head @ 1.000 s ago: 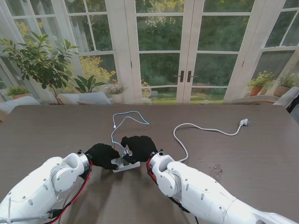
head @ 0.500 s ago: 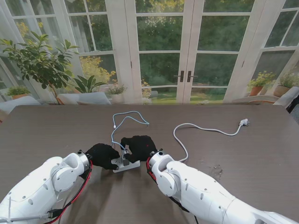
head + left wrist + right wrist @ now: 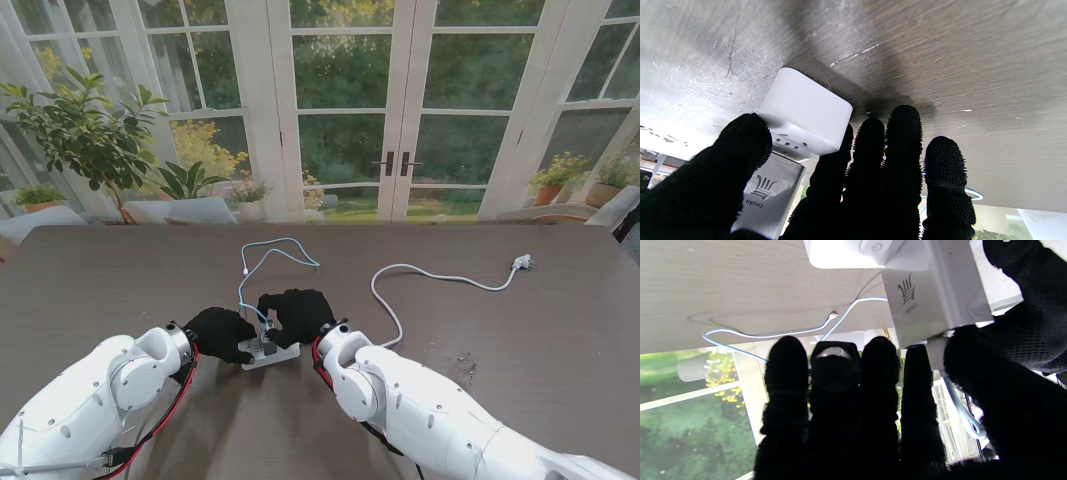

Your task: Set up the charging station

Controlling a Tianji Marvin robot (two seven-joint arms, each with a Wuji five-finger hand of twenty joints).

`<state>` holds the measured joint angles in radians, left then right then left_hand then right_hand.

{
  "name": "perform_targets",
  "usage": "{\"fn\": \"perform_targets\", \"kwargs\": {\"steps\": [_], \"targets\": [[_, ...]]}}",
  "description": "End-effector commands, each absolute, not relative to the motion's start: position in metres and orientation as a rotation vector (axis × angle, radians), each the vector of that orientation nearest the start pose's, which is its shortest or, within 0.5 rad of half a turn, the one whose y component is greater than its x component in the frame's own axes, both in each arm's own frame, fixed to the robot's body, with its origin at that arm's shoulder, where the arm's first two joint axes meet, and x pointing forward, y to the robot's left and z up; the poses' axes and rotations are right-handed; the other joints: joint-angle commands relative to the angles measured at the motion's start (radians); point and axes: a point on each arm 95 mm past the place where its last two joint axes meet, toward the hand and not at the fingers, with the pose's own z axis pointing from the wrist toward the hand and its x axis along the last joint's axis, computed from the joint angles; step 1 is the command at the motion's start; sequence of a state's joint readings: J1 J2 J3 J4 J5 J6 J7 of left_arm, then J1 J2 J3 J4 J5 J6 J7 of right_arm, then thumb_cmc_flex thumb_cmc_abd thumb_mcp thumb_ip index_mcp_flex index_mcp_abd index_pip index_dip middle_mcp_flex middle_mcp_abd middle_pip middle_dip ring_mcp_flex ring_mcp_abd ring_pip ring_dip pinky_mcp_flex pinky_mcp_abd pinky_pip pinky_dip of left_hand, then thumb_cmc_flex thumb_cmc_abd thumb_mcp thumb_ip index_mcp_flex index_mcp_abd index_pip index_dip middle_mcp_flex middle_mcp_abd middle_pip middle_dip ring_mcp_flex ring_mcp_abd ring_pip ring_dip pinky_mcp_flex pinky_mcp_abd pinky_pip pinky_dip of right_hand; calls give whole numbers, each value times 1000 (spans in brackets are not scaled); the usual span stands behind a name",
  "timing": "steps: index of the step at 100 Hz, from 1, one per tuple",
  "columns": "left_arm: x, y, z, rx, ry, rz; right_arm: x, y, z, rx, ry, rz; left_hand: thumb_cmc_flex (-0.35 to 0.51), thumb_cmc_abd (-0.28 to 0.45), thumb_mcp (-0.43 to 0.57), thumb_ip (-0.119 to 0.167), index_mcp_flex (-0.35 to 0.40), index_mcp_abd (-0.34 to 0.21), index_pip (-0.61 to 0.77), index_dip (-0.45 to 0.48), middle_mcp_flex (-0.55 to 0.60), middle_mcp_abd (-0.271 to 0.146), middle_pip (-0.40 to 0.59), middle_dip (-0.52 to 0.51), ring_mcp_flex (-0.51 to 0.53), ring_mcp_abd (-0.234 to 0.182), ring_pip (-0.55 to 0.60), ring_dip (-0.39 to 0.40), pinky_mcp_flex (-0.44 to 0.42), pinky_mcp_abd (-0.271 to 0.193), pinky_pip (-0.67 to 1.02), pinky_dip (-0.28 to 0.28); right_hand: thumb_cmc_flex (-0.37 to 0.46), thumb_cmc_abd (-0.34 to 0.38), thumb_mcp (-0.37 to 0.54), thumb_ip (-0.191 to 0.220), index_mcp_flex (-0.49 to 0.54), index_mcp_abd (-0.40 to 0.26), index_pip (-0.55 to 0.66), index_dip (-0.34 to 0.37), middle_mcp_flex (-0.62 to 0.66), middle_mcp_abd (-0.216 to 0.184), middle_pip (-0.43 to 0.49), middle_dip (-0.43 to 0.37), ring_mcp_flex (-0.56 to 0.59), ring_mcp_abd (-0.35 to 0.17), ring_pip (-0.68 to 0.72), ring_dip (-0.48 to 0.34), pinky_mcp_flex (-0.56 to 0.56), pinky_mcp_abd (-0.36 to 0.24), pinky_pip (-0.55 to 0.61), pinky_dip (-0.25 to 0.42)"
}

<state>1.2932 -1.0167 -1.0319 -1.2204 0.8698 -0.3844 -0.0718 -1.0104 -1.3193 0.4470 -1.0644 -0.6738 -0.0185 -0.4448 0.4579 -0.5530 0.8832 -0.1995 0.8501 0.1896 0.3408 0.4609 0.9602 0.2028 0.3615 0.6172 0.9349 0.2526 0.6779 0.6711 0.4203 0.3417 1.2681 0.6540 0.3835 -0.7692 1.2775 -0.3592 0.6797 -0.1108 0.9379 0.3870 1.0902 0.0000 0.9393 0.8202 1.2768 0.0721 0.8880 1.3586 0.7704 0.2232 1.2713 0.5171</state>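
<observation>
A white power strip lies on the dark table between my two black-gloved hands. My left hand grips its end, thumb on one side of the strip and the other fingers on the opposite side. A silver charger block with a logo stands on the power strip. My right hand pinches the blue cable's plug at its top between thumb and index finger. The same charger shows in the left wrist view. A light blue cable runs from the charger away from me.
A white power cord curves across the table to the right and ends in a plug. The blue cable's loop lies just beyond my right fingers. Some crumbs dot the table on the right. Glass doors stand past the far edge.
My right hand has edged slightly to the left over the strip with the charger. The left hand and the cables have stayed put.
</observation>
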Motion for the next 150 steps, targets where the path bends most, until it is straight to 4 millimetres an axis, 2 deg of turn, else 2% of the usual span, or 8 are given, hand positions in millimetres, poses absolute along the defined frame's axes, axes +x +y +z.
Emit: {"fn": "perform_targets", "kwargs": {"steps": [1, 16, 29, 52, 73, 86, 150], "targets": [[430, 29, -397, -1222, 2012, -1443, 443, 197, -359, 999, 1608, 1883, 24, 12, 19, 61, 46, -97, 35, 2, 24, -32, -21, -28, -3, 8, 2, -2, -29, 6, -4, 8, 16, -30, 38, -8, 50, -54, 451, 27, 42, -31, 13, 22, 36, -20, 59, -703, 28, 6, 58, 24], [430, 29, -397, -1224, 2016, -1440, 442, 197, -360, 980, 1600, 1900, 24, 16, 17, 62, 46, -96, 34, 1, 22, -30, -22, -28, -4, 7, 2, -2, -29, 6, -4, 9, 20, -44, 53, -11, 104, -125, 431, 43, 104, -43, -5, 31, 39, -29, 128, -682, 81, -3, 93, 37], [430, 29, -397, -1225, 2020, -1439, 442, 197, -360, 961, 1589, 1911, 23, 15, 15, 62, 46, -97, 34, 1, 22, -32, -22, -28, -3, 7, 2, -2, -30, 6, -4, 9, 25, -71, 63, -18, 136, -144, 415, 49, 135, -43, -15, 40, 40, -35, 178, -668, 108, -8, 105, 43], [430, 29, -398, -1224, 2022, -1441, 443, 198, -360, 961, 1575, 1917, 22, 16, 13, 63, 46, -95, 34, 2, 23, -30, -22, -28, -4, 9, 2, -1, -31, 5, -4, 10, 26, -79, 83, -21, 156, -129, 418, 55, 169, -40, -20, 55, 42, -47, 237, -649, 144, -7, 114, 47], [430, 29, -398, -1225, 2025, -1442, 444, 199, -363, 970, 1605, 1913, 21, 18, 11, 63, 46, -97, 33, 2, 22, -31, -22, -28, -5, 8, 2, -2, -32, 4, -5, 10, 53, -88, 114, -30, 192, -131, 410, 64, 205, -33, -37, 80, 39, -55, 299, -624, 187, -60, 120, 56], [429, 29, -398, -1226, 2027, -1439, 444, 200, -367, 990, 1626, 1912, 20, 20, 9, 64, 45, -97, 33, 2, 21, -31, -22, -28, -6, 8, 2, -1, -32, 5, -5, 10, 69, -87, 130, -29, 200, -122, 407, 84, 221, -33, -48, 101, 40, -82, 319, -610, 212, -93, 111, 61], [428, 31, -398, -1225, 2042, -1428, 445, 189, -382, 1042, 1672, 1850, 19, 22, 6, 64, 43, -96, 31, 1, 21, -30, -23, -29, -7, 9, 1, -2, -35, 5, -8, 10, 79, -86, 149, -34, 206, -103, 405, 126, 230, -26, -54, 145, 40, -81, 344, -591, 222, -98, 98, 77]]}}
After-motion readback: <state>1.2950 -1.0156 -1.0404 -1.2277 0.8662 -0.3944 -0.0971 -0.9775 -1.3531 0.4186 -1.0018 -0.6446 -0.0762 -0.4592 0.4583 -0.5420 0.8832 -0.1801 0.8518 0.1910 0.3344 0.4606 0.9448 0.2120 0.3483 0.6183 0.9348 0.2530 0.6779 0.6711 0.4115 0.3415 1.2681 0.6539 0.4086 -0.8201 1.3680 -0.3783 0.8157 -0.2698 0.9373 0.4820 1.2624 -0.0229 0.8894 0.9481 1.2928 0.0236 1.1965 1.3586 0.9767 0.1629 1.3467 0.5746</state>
